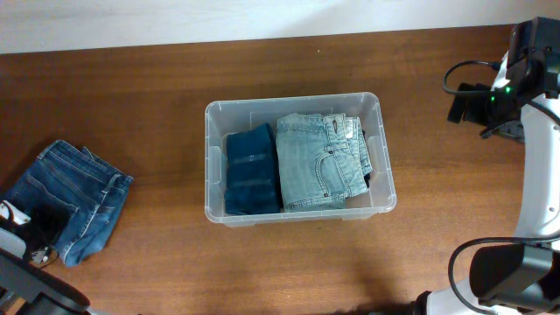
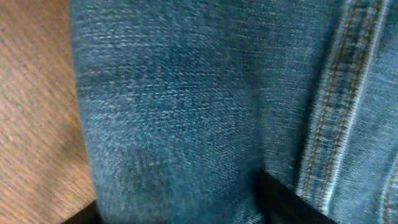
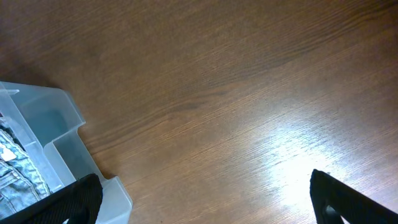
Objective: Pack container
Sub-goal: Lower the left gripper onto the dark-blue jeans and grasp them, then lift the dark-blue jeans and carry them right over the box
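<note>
Overhead view, lower left of frame: a folded pair of mid-blue jeans (image 1: 74, 197) lies on the brown wooden table (image 1: 157, 96), well apart from the bin. The left gripper (image 1: 37, 229) sits on the lower-left part of that pair, at the frame's edge.

Left wrist view: denim fills nearly the whole frame, with a double-stitched seam running down the right side and a strip of table at the left edge. Two dark fingertips (image 2: 286, 202) show at the bottom edge. The jaws stand wide apart with cloth between them. Whether any fabric is pinched cannot be told.

Overhead view, centre of frame: the container (image 1: 213, 157) stands upright on the table, long side across the frame. Inside it, a dark blue folded garment (image 1: 252, 171) takes the left part. Light blue jeans (image 1: 319, 162), folded with the waistband and pocket up, take the right part. The two touch side by side.

Right wrist view: a corner of the container shows at the lower left, with a bit of light denim inside it. The right gripper (image 3: 205, 208) hangs over bare table beside that corner. Its jaws are spread fully and there is nothing between them.

Overhead view, upper right of frame: the right arm (image 1: 525, 96), clear of the bin.
</note>
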Motion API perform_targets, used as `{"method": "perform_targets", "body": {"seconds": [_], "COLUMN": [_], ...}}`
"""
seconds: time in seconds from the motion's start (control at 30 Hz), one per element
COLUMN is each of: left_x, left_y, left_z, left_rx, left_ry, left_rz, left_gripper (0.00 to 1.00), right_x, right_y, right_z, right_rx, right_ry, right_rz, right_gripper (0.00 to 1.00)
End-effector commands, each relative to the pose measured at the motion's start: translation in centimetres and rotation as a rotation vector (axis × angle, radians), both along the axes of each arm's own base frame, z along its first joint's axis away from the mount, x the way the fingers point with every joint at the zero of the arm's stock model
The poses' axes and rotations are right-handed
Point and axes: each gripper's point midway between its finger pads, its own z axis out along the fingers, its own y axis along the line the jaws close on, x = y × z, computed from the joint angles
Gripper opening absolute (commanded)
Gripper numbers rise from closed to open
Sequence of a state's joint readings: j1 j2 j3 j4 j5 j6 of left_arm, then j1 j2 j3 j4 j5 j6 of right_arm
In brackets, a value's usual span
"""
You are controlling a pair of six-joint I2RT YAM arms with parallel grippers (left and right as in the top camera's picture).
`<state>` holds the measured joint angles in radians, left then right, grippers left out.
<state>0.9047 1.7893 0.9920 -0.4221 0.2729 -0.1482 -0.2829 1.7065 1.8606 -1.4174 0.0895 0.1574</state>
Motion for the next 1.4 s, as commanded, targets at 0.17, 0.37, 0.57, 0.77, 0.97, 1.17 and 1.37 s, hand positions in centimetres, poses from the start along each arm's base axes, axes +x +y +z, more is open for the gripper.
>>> {"method": "perform_targets", "body": {"seconds": [0.17,0.37,0.57,0.77,0.97,1.17,1.37], "left_x": [-0.6,-0.7,-0.8,1.4,3.5,4.5,5.4], "left_y": [-2.3,-2.4,-2.5,-3.2,-2.6,-2.2,-3.5], "left_z": [-1.9,-2.0,-2.0,0.1,5.5,12.8,20.1], "left_rx": [-0.07,-0.072,-0.078,-0.135,-0.161,-0.073,0.02], "left_ry": [0.036,0.044,0.049,-0.07,-0.171,-0.241,-0.343], "left_rz": [-0.056,-0.054,-0.053,-0.094,-0.064,-0.083,-0.102], "left_gripper": [0.61,0.57,0.08,0.0,0.0,0.01,0.01], "right_x": [-0.1,-0.1,-0.1,-0.1,-0.1,-0.1,-0.1], "right_y": [-0.4,-0.4,-0.4,-0.4,-0.4,-0.4,-0.4], "right_z": [0.1,0.1,0.1,0.1,0.1,0.1,0.1], "right_rx": [-0.011,-0.011,-0.011,-0.011,-0.011,-0.011,-0.011], "right_ry": [0.001,0.001,0.001,0.001,0.001,0.001,0.001], "right_rz": [-0.015,-0.015,-0.015,-0.015,-0.015,-0.014,-0.014], "right_gripper": [0.98,0.99,0.98,0.98,0.99,0.98,0.99]}}
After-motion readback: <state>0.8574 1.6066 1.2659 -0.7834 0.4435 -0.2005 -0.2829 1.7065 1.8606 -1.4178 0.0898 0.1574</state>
